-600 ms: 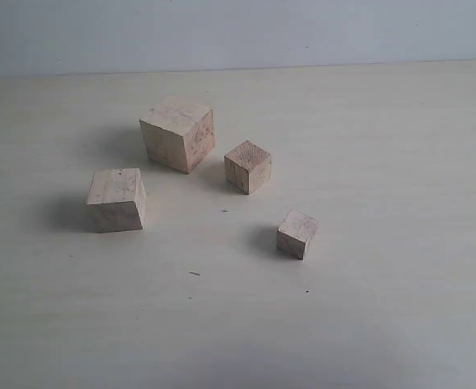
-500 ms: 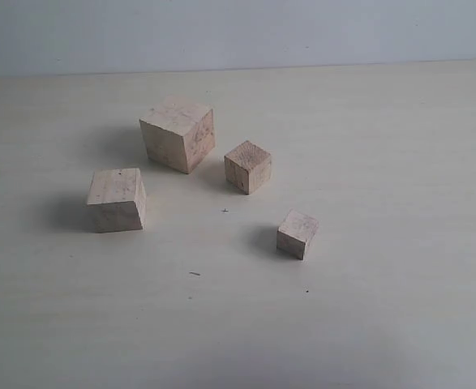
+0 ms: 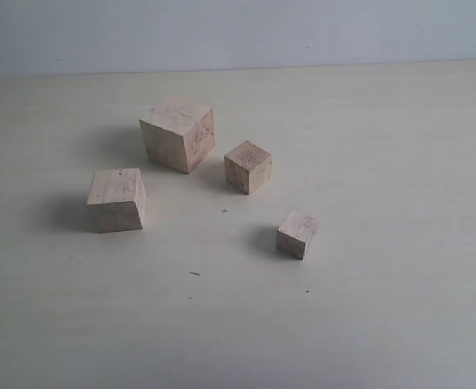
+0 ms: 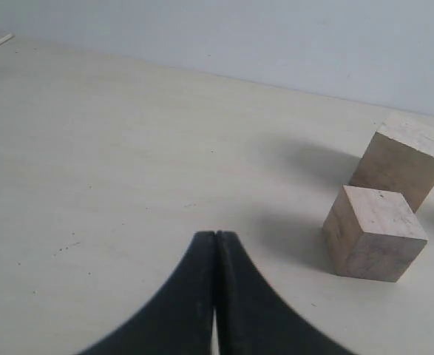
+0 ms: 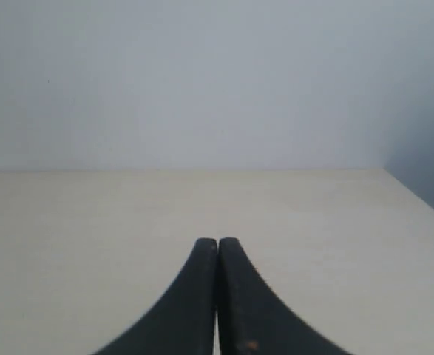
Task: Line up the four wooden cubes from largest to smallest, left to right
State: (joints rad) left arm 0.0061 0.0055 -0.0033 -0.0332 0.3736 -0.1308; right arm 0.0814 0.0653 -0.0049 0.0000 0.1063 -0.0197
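Observation:
Four pale wooden cubes stand apart on the light table. The largest cube (image 3: 178,134) is at the back. The second-largest cube (image 3: 117,199) sits front left of it. The third cube (image 3: 248,167) is right of the largest, and the smallest cube (image 3: 297,234) lies nearest the front right. Neither gripper shows in the exterior view. In the left wrist view my left gripper (image 4: 215,235) is shut and empty, with the second-largest cube (image 4: 374,232) and the largest cube (image 4: 403,165) off to one side. My right gripper (image 5: 217,241) is shut on nothing, no cube in its view.
The table (image 3: 383,146) is a plain cream surface ending at a pale wall along the back. Its corner edge (image 5: 416,194) shows in the right wrist view. A few tiny dark specks (image 3: 195,274) dot the surface.

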